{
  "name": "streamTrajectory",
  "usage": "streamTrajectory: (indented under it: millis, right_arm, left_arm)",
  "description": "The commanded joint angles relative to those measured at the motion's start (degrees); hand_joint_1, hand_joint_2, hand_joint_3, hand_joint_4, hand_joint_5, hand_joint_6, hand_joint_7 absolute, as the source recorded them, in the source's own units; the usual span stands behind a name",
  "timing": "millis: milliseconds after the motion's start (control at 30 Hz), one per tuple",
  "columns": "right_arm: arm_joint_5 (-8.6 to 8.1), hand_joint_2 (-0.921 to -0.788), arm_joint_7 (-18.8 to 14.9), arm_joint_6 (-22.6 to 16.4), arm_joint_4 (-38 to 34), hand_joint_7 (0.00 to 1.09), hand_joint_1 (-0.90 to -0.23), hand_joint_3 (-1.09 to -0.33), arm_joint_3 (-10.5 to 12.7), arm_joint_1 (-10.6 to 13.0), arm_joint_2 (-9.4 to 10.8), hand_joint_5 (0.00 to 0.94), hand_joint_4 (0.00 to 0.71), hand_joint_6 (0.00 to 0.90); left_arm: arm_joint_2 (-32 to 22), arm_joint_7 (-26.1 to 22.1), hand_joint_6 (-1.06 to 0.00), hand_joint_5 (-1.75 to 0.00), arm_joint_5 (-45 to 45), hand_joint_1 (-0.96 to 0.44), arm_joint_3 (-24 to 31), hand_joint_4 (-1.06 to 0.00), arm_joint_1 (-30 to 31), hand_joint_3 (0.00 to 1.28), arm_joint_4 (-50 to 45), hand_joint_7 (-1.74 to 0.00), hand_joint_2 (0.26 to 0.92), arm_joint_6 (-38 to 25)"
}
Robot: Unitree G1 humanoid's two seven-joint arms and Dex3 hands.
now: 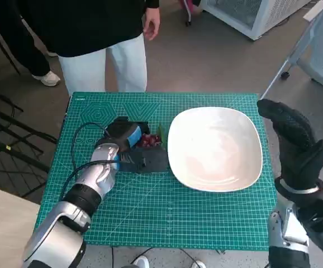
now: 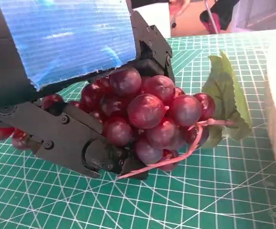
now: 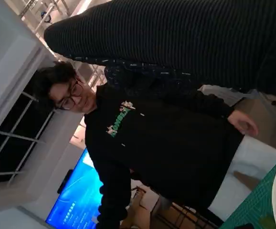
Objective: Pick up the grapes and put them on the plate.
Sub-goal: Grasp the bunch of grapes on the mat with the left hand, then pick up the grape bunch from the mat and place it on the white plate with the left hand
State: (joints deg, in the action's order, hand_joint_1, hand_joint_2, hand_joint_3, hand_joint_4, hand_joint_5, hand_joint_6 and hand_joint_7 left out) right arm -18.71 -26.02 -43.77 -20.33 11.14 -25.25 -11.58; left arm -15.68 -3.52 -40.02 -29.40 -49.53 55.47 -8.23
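Plainly, the left hand (image 2: 76, 95) was at the grasping step: in the left wrist view its black fingers (image 2: 88, 143) were closed around a bunch of red grapes (image 2: 145, 117), one finger running under the cluster and another pressing in from behind, with the blue-taped back of the hand above. The bunch seemed to rest on the green cutting mat (image 2: 200, 191) rather than hang free, though the contact under it was hard to make out; its green leaf (image 2: 226, 93) and pale stem stuck out on the side towards the plate. From the head view the left hand (image 1: 129, 139) sat on the mat just beside the white plate's (image 1: 214, 148) near-left rim, the grapes (image 1: 149, 140) peeping out between hand and plate. The right hand (image 1: 295, 139), gloved, was raised to the right of the plate, holding nothing, its fingers loosely extended. A person (image 1: 103, 39) stood at the table's far edge. The lift looked not yet made, so the task seemed roughly at its midpoint. The next move would call for raising the bunch clear of the plate's rim, carrying it a short way sideways over the dish, and letting go without the loose grapes or leaf snagging.
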Motion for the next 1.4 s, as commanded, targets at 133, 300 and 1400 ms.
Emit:
streamTrajectory:
  millis: [133,300,1400]
  right_arm:
    - [0.51,-0.921,0.0,0.8,-0.9,0.40,-0.575,-0.723,0.1,0.3,-0.6,0.002,0.192,-0.001]
    - [0.33,-0.921,-0.1,0.9,-1.0,0.40,-0.575,-0.722,0.0,0.0,-0.7,0.002,0.193,-0.001]
    - [0.24,-0.921,-0.2,0.4,-2.1,0.40,-0.580,-0.719,-0.3,-0.9,-0.2,0.002,0.194,-0.001]
  left_arm:
    - [0.1,-1.3,-0.64,-1.30,0.1,0.00,-0.7,-0.64,3.5,0.09,0.0,-1.08,0.916,-1.1]
    - [0.0,-1.1,-0.64,-1.31,0.4,0.00,-0.3,-0.63,3.8,0.09,-0.9,-1.08,0.919,-1.2]
    - [-4.0,-3.2,-0.58,-1.29,1.1,0.00,3.2,-0.63,5.8,0.11,-14.3,-1.15,0.920,-3.9]
